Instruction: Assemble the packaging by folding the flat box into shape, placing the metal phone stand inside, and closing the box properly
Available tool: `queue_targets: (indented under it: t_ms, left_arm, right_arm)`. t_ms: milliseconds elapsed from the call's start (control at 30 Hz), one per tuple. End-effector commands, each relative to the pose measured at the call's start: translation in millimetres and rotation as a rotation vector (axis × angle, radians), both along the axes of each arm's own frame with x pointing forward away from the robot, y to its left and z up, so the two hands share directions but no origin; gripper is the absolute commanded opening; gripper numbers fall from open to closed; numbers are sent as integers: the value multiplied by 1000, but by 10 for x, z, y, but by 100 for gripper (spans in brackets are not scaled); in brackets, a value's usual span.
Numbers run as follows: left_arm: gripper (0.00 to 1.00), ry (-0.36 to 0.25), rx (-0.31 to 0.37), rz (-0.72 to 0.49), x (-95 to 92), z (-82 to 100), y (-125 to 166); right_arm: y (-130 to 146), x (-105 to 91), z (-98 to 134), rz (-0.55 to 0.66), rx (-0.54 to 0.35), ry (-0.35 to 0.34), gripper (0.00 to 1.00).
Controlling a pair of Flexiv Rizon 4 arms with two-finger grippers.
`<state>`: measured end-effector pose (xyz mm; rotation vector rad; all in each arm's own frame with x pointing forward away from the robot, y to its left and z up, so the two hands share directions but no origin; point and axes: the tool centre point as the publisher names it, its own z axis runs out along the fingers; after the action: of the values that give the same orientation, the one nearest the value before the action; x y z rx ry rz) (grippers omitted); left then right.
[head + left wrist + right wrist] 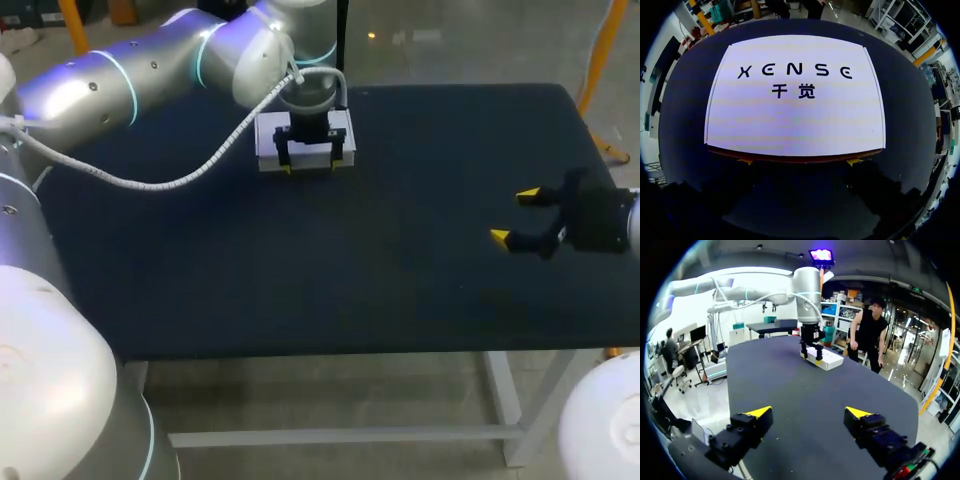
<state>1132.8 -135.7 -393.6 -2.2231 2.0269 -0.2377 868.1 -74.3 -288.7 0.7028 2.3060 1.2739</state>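
Two arms sit nearest in head view: left arm (100, 85) enters from the left, right arm (610, 420) from the right. One dark counter (300, 280). Right tool (513, 215) hangs over the counter's right side, fingers wide apart, nothing between them, two yellow tips visible. One white box (268, 140) lies at the far middle of the counter. Left tool (311, 168) is directly over it, pointing down, with both yellow tips at the box's near edge and spread apart. Count: 1 box, 2 tools, 4 yellow tips.

Left wrist view: the box (795, 120) fills most of it, one flat white top face with dark print, on the counter (685, 130). The two tips of the left tool (800, 161) just peek out past the same near edge of the box, one toward each corner. Both are on one side of it, so the tool is open, not clamping. Can't tell if the tips touch the box wall.

Right wrist view: right tool (809, 412) is closest, open, two tips well apart, only bare counter (805, 390) between them. Well ahead at the far end is the box (829, 359), a low closed-looking block. The left tool (810, 359) stands upright on its near-left end.
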Motion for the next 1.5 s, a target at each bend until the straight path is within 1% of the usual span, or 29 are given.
queue_targets:
  t_ms: [33,67,133,200,267,367,433,533,600,667,733,767,800,833,867,933,1000,1100,1167,1200,1233,1300,1367,1433,1500]
  left_arm:
    - [100,67,-6,-3,210,-23,27]
    - [100,67,-6,-4,237,-19,44]
    - [100,68,-11,-6,363,-10,91]
    - [100,68,-18,-9,392,-4,120]
    - [100,67,-24,-15,462,2,153]
    - [100,55,-39,-39,451,23,177]
    - [100,46,-54,-58,396,49,189]
    - [100,20,-81,-99,237,104,202]
    - [100,-10,-98,-133,98,149,209]
    - [100,-66,-115,-180,-87,222,226]
    - [100,-102,-135,-212,-234,280,239]
    - [100,-137,-140,-235,-356,325,247]
    - [100,-158,-159,-258,-446,360,260]
    - [100,-173,-165,-270,-506,386,268]
    - [100,-203,-164,-278,-589,420,282]
    - [100,-251,-192,-314,-766,499,314]
    - [100,-298,-204,-340,-905,553,342]
    - [100,-358,-231,-381,-1081,603,400]
    - [100,-386,-263,-404,-1176,622,451]
    - [100,-394,-263,-406,-1217,628,473]
    - [100,-415,-272,-407,-1249,634,513]
    - [100,-432,-294,-421,-1330,650,561]
    - [100,-461,-313,-435,-1432,667,599]
    - [100,-482,-350,-457,-1536,679,644]
    - [100,-510,-373,-471,-1647,691,698]
  right_arm:
    - [-14,-10,-1,3,5,-4,100]
    - [-14,-10,-1,3,5,-4,100]
    - [-14,-10,-1,3,5,-4,100]
    - [-14,-10,-1,3,5,-4,100]
    - [-14,-10,-1,3,5,-4,100]
    - [-14,-10,-1,3,5,-4,100]
    - [-14,-10,-1,3,5,-4,100]
    - [-14,-10,-1,3,5,-4,100]
    - [-14,-10,-1,3,5,-4,100]
    - [-14,-10,-1,3,5,-4,100]
    - [-14,-10,-1,3,5,-4,100]
    - [-14,-10,-1,3,5,-4,100]
    - [-14,-10,-1,3,5,-4,100]
    - [-14,-10,-1,3,5,-4,100]
    - [-14,-10,-1,3,5,-4,100]
    - [-14,-10,-1,3,5,-4,100]
    - [-14,-10,-1,3,5,-4,100]
    - [-14,-10,-1,3,5,-4,100]
    - [-14,-10,-1,3,5,-4,100]
    - [-14,-10,-1,3,5,-4,100]
    - [-14,-10,-1,3,5,-4,100]
    - [-14,-10,-1,3,5,-4,100]
    - [-14,-10,-1,3,5,-4,100]
    - [-14,-10,-1,3,5,-4,100]
    - [-14,-10,-1,3,5,-4,100]
